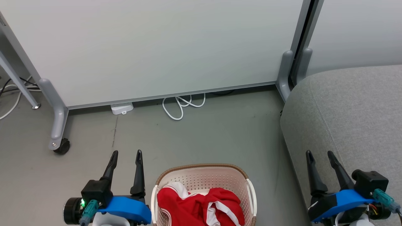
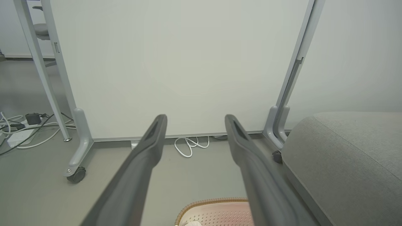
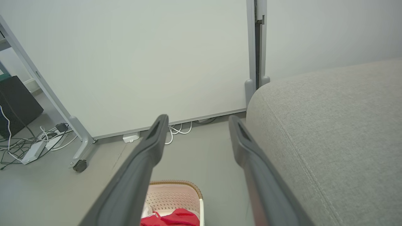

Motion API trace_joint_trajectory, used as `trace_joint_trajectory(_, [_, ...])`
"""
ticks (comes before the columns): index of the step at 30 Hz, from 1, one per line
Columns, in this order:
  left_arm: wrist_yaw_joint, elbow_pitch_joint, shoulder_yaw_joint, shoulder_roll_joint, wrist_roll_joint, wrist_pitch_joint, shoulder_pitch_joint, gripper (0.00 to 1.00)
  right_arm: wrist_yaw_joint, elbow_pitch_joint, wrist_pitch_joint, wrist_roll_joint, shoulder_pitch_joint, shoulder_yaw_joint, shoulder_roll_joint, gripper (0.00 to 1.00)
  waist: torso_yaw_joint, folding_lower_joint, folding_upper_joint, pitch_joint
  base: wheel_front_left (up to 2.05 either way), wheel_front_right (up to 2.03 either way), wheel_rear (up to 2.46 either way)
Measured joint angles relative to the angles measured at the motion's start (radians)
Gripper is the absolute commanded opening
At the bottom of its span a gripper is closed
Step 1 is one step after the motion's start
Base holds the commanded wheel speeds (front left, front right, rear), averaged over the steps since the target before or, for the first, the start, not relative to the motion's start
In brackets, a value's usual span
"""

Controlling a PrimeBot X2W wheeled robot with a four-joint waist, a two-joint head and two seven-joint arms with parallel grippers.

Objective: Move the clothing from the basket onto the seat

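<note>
Figure: working area, three views. You face a smooth grey floor [image 1: 201,138] bounded at the back by a matt white partition panel [image 1: 157,47] in a pale grey metal frame, and the frame's foot rides on a black caster [image 1: 62,147]. A looped white cable [image 1: 181,104] and a small white adapter [image 1: 122,108] lie at the panel's lower edge.

At your right stands the seat [image 1: 351,110], in light grey woven upholstery with a rounded corner and a stitched seam. The basket [image 1: 201,165], cream perforated plastic with a brown woven-look rim, stands on the floor between the arms, near the seat but apart from it. The clothing [image 1: 194,204], soft bright red fabric with white stripes, lies crumpled inside the basket.

Your left gripper [image 1: 127,152] hangs just beside the basket's left wall, its dark tapered fingers spread and empty. Your right gripper [image 1: 319,153] is in front of the seat's edge, likewise spread and empty.

The left wrist view gives you the basket's far rim and a power strip [image 2: 19,137] among tangled leads. The right wrist view adds the red fabric, a dark box [image 3: 17,103] and the seat's seam at close range
</note>
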Motion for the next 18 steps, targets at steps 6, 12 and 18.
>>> trace_joint_trajectory(6, [0.0, 0.0, -0.006, 0.0, 0.032, -0.008, 0.0, 1.0, 0.001, 0.001, -0.008, -0.03, 0.0, 0.0, 0.0, 1.0, 0.0, 0.0, 0.0, -0.001, 0.0, 0.0, 0.0])
trace_joint_trajectory(12, [0.0, 0.0, -0.005, 0.001, 0.032, -0.008, 0.0, 1.0, 0.001, 0.001, -0.008, -0.03, 0.0, 0.0, 0.0, 1.0, 0.0, 0.0, 0.0, 0.0, 0.0, 0.0, 0.0])
trace_joint_trajectory(18, [0.001, -0.001, -0.006, 0.001, 0.032, -0.008, 0.0, 1.0, 0.001, -0.002, -0.008, -0.029, 0.0, 0.0, 0.0, 1.0, 0.0, 0.0, 0.0, 0.003, 0.0, 0.0, 0.0])
